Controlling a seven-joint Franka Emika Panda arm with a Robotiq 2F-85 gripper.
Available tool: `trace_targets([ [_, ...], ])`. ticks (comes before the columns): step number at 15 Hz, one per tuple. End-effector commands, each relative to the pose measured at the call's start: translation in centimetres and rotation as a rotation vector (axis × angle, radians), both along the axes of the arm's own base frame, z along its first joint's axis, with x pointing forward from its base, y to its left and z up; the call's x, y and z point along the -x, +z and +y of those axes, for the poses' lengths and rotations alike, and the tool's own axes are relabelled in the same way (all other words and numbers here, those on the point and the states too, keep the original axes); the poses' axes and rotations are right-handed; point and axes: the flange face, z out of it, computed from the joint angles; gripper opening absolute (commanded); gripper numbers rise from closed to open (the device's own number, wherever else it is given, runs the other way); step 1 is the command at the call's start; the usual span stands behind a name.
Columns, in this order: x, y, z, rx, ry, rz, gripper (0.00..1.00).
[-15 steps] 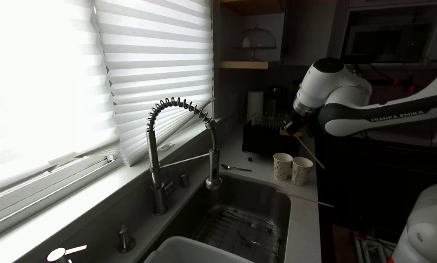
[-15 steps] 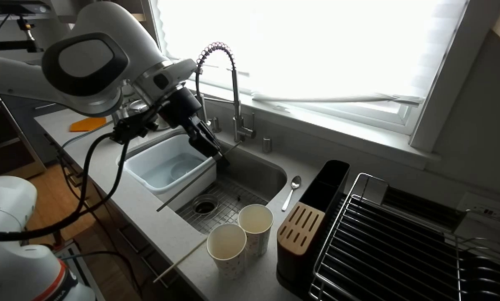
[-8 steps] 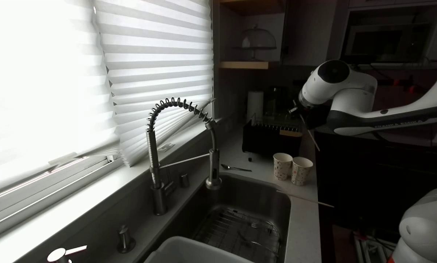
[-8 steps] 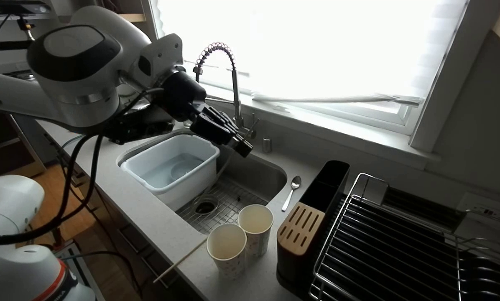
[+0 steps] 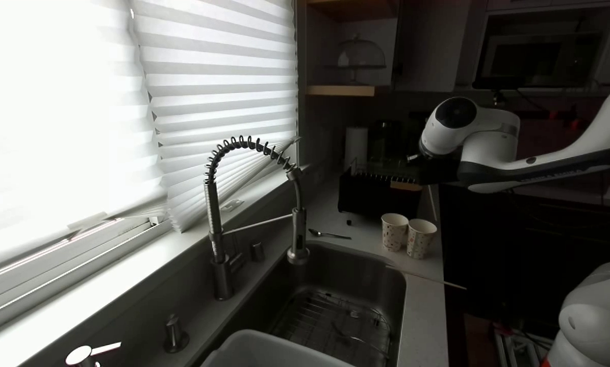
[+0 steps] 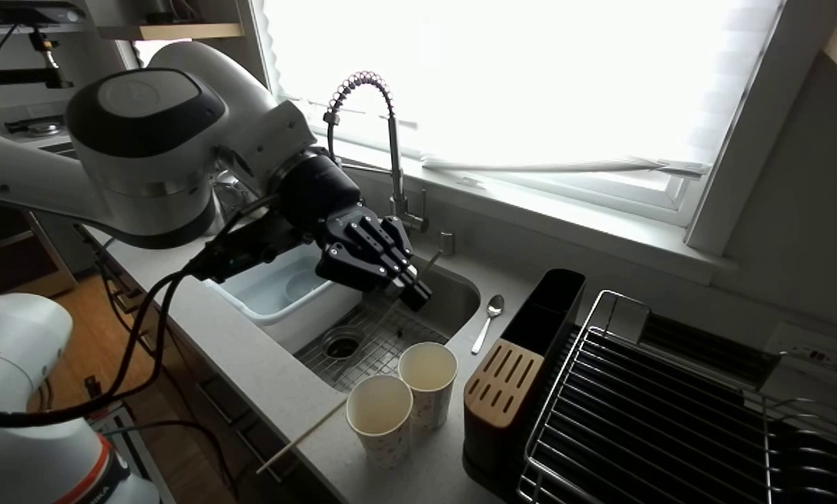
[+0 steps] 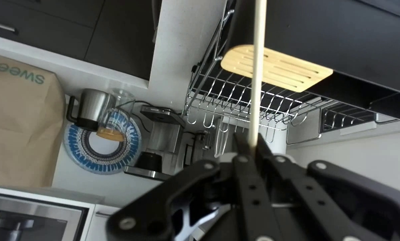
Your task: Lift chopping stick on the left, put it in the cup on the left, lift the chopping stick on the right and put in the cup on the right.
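Observation:
My gripper (image 6: 413,287) is shut on a pale chopstick (image 7: 257,67), gripped between the fingertips (image 7: 252,145). In an exterior view the gripper is over the sink. The held chopstick hangs tilted, and its lower part also shows in an exterior view (image 5: 432,204). A second chopstick (image 6: 299,435) lies across the counter's front edge with one end sticking out; it also shows in an exterior view (image 5: 432,279). Two patterned paper cups stand upright side by side: one nearer the counter edge (image 6: 380,420), (image 5: 421,238), one nearer the sink (image 6: 429,381), (image 5: 394,232). Both look empty inside.
The sink (image 5: 358,250) holds a white tub (image 6: 299,308). A spring faucet (image 6: 396,154) stands behind it. A spoon (image 6: 488,323) lies near a black utensil holder with wooden top (image 6: 504,381). A wire dish rack (image 6: 656,406) stands beside that.
In an exterior view my gripper has moved right towards the cups and higher over the sink, turning as it moved. The chopstick stays in its fingers. Cups and second chopstick have not moved.

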Motion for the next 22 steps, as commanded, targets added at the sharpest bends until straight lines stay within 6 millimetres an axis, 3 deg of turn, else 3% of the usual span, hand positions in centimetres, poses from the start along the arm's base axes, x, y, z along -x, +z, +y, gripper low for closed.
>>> trace_targets([
  [1, -0.4, -1.2, -0.7, -0.026, -0.013, -0.128, 0.02],
  [4, -1.1, -2.1, -0.5, -0.043, 0.051, -0.212, 0.02],
  [5, -0.7, -0.9, -0.5, -0.02, 0.029, -0.168, 0.02],
  [6, -0.8, -1.1, -0.6, -0.025, 0.033, -0.173, 0.06],
  [9, -0.9, -0.8, -0.5, -0.026, 0.033, -0.175, 0.06],
  [10, -0.9, -0.8, -0.4, -0.026, 0.033, -0.175, 0.02],
  [22, 0.2, -4.3, -3.3, -0.011, -0.028, -0.188, 0.02],
])
